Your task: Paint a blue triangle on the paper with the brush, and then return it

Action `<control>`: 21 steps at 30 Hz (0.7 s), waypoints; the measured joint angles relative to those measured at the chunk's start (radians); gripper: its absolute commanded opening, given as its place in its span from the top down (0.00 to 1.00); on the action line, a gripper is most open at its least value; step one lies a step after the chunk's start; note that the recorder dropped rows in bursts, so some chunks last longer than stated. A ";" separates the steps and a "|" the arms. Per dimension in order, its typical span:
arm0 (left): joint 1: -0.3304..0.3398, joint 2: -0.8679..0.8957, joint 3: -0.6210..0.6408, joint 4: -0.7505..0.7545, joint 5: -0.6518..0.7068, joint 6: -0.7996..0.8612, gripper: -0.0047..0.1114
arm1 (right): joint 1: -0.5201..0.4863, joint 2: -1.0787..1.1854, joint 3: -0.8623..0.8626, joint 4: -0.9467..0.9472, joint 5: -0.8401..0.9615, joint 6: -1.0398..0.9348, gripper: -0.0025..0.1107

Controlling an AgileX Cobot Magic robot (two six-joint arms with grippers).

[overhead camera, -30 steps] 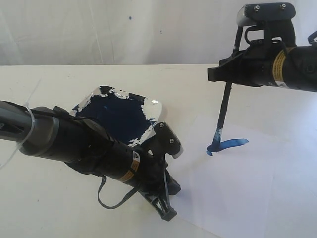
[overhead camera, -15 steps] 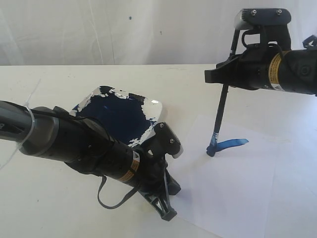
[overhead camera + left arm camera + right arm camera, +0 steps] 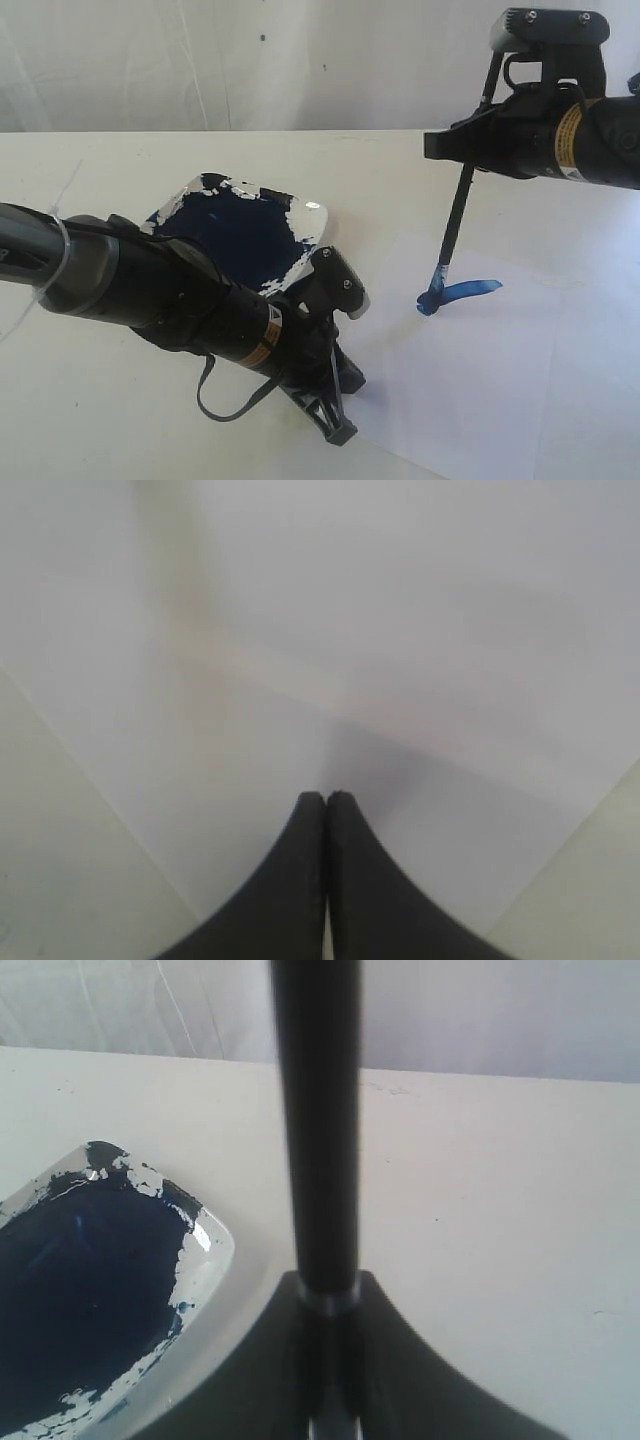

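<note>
The white paper (image 3: 500,380) lies on the right half of the table. On it is a single short mid-blue stroke (image 3: 465,291); no full blue triangle shows. My right gripper (image 3: 450,142) is shut on the black brush (image 3: 455,225), held nearly upright, its blue tip touching the stroke's left end. In the right wrist view the brush handle (image 3: 315,1110) rises from the shut right gripper (image 3: 328,1300). My left gripper (image 3: 335,425) is shut and empty, pressing down at the paper's near-left corner. The left wrist view shows the left gripper (image 3: 326,798) over the paper (image 3: 400,630).
A white square paint dish (image 3: 310,215) holding dark navy paint sits left of the paper, behind my left arm; the dish (image 3: 205,1260) also shows in the right wrist view. Cream tabletop (image 3: 120,420) surrounds everything, and a white backdrop closes off the far side.
My right gripper shifted left, then back right and slightly up, changing the brush's tilt. The tip stayed at the stroke's left end. The left arm has not moved.
</note>
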 measured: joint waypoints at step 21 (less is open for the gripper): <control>0.000 0.000 0.000 0.000 0.000 0.000 0.96 | 0.000 0.055 -0.050 0.000 0.006 0.002 0.98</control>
